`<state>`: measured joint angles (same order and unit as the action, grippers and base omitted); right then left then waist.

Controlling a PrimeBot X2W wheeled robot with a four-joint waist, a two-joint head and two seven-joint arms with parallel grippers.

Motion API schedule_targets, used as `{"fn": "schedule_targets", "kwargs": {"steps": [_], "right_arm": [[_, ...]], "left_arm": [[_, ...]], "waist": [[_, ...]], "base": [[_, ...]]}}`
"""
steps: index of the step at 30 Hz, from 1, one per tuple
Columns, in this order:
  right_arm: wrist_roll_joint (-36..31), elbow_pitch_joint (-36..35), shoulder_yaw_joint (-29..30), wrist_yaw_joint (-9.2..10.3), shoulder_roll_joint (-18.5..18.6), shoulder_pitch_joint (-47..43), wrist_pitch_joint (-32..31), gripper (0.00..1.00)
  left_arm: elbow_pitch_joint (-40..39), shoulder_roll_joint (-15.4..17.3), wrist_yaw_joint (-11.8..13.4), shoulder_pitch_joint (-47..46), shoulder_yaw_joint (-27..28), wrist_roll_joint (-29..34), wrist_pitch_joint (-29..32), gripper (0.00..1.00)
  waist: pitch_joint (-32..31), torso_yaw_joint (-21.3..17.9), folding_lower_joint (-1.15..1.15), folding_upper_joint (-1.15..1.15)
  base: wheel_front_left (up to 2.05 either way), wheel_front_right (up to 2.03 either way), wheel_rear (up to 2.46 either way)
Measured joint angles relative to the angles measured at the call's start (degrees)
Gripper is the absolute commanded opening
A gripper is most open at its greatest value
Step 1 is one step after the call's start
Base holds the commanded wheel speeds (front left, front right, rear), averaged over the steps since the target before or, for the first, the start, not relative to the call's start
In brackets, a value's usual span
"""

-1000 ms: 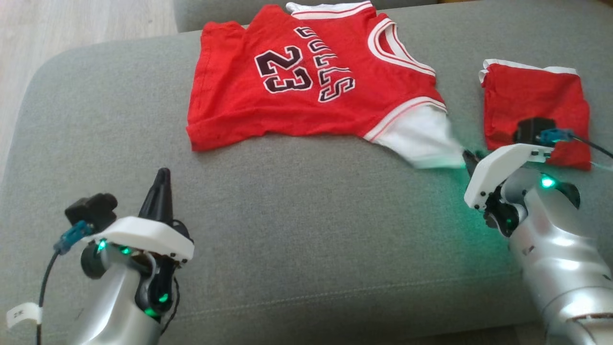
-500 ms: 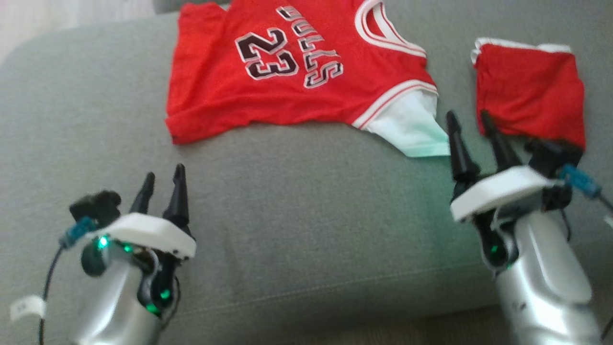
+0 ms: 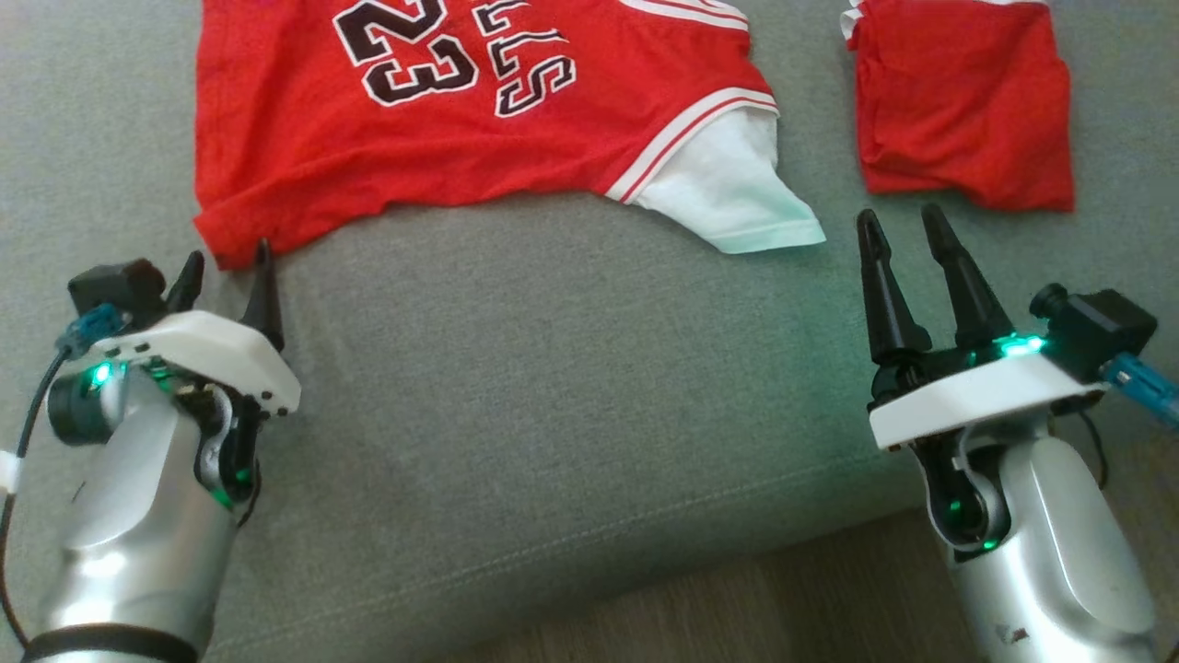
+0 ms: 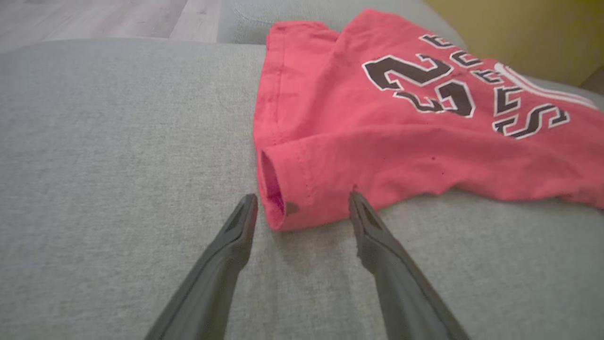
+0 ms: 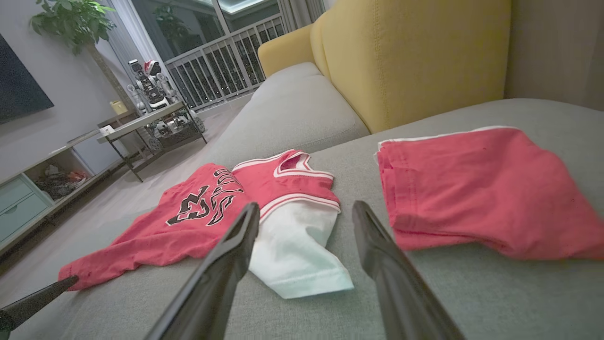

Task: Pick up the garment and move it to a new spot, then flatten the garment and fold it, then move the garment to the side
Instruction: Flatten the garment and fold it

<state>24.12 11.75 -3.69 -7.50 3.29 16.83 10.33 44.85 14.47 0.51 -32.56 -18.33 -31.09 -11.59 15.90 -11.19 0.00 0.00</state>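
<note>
The garment [image 3: 461, 120] is a red jersey with "23" and dark lettering. It lies spread on the grey sofa cushion [image 3: 553, 368], its white sleeve [image 3: 737, 193] pointing toward me. My left gripper [image 3: 228, 262] is open, and its fingers straddle the jersey's near-left hem corner [image 4: 302, 208] in the left wrist view. My right gripper [image 3: 898, 216] is open and empty. It hovers just right of the white sleeve [image 5: 297, 250], apart from it.
A second red cloth [image 3: 963, 101], folded, lies at the far right of the cushion, just beyond my right gripper. The cushion's front edge and wood floor [image 3: 783, 599] run below. A yellow backrest [image 5: 401, 56] rises behind the sofa.
Both grippers have opened. The right one let go of the white sleeve and drew back. The left one moved up to the jersey's hem corner. The head camera has also shifted.
</note>
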Motion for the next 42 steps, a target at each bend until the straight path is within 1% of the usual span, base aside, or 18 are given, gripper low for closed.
{"fn": "schedule_targets", "kwargs": {"steps": [4,6,8,10,11,13,15,16,17,18,25,29,32,34,36,38,42], "right_arm": [[0.2,0.0,0.0,0.00,0.0,-0.1,0.0,1.00],[0.2,0.0,0.2,0.00,0.0,-0.1,0.0,1.00],[0.2,0.3,0.4,0.00,0.0,-0.1,0.0,1.00],[0.2,0.8,0.8,0.00,0.0,-0.1,0.0,1.00],[0.2,0.9,0.9,0.00,0.0,-0.1,0.1,1.00],[0.2,1.3,1.0,0.00,0.0,-0.1,0.1,1.00],[0.1,1.6,1.0,0.00,0.0,-0.1,0.2,1.00],[0.1,1.8,1.0,0.00,0.0,-0.1,0.2,1.00],[0.1,1.9,1.0,0.00,0.0,0.0,0.3,1.00],[0.1,2.2,1.0,0.00,0.0,0.0,0.3,1.00],[-0.5,3.6,1.7,0.00,-0.1,0.0,0.3,1.00],[-0.9,4.0,2.5,0.00,-0.1,0.0,0.3,1.00],[-1.0,4.3,2.6,0.00,-0.1,0.0,0.3,1.00],[-1.0,4.4,2.4,0.00,-0.1,0.0,0.3,1.00],[-1.5,4.5,2.3,0.00,-0.1,0.0,0.3,1.00],[-1.5,4.5,2.3,0.00,-0.1,0.0,0.3,1.00],[-1.5,4.7,2.1,0.00,-0.1,0.0,0.3,1.00]], "left_arm": [[2.3,0.2,-0.1,-0.9,-0.5,0.3,-0.1,1.00],[3.1,0.2,-0.6,-1.2,-0.8,0.3,-0.2,1.00],[3.8,0.2,-1.8,-1.3,-1.5,0.5,-0.2,1.00],[4.2,0.1,-2.2,-1.3,-1.9,0.6,-0.2,1.00],[4.4,0.2,-2.6,-1.3,-2.0,0.8,-0.2,0.98],[4.6,0.2,-2.6,-1.5,-2.1,0.8,-0.8,0.79],[4.6,0.2,-3.1,-1.8,-2.2,0.8,-1.2,0.66],[4.6,0.2,-3.2,-2.1,-2.2,0.8,-1.4,0.44],[4.6,0.2,-3.6,-2.2,-2.4,0.8,-1.4,0.09],[4.7,0.2,-3.7,-2.4,-2.4,0.8,-1.4,0.00],[4.4,0.2,-4.6,-2.7,-2.9,0.8,-2.1,0.00],[1.7,0.4,-4.5,-2.7,-1.6,0.8,-2.6,0.00],[-2.5,1.0,-4.5,-2.7,-0.2,0.8,-2.6,0.00],[-4.7,1.6,-5.0,-2.6,-0.3,0.8,-2.7,0.00],[-6.1,2.3,-5.6,-1.6,-1.5,0.9,-2.4,0.00],[-7.0,3.3,-6.4,0.4,-3.2,1.4,-0.1,0.00],[-8.3,5.6,-7.3,5.5,-6.3,0.9,7.0,0.00]], "waist": [[0.2,-0.5,0.00,0.00],[0.2,-0.6,0.00,0.00],[0.1,-0.5,0.00,0.00],[0.0,-0.3,0.00,0.00],[0.0,-0.3,0.00,0.00],[0.0,-0.2,0.00,0.00],[0.0,-0.2,0.00,0.00],[0.1,-0.2,0.00,0.00],[0.1,-0.2,0.00,0.00],[0.1,-0.2,0.00,0.00],[-0.9,0.4,0.00,0.00],[-1.7,1.2,0.00,0.00],[-2.6,2.1,0.00,0.00],[-3.1,2.7,0.00,0.00],[-3.7,3.2,0.00,0.00],[-4.0,3.6,0.00,0.00],[-4.1,4.3,0.00,0.00]], "base": [[0.00,0.00,0.00],[0.00,0.00,0.00],[0.00,0.00,0.00],[0.00,0.00,0.00],[0.00,0.00,0.00],[0.00,0.00,0.00],[0.00,0.00,0.00],[0.00,0.00,0.00],[0.00,0.00,0.00],[0.00,0.00,0.00],[0.00,0.00,0.00],[0.00,0.00,0.00],[0.00,0.00,0.00],[0.00,0.00,0.00],[0.00,0.00,0.00],[0.00,0.00,0.00],[0.00,0.00,0.00]]}}
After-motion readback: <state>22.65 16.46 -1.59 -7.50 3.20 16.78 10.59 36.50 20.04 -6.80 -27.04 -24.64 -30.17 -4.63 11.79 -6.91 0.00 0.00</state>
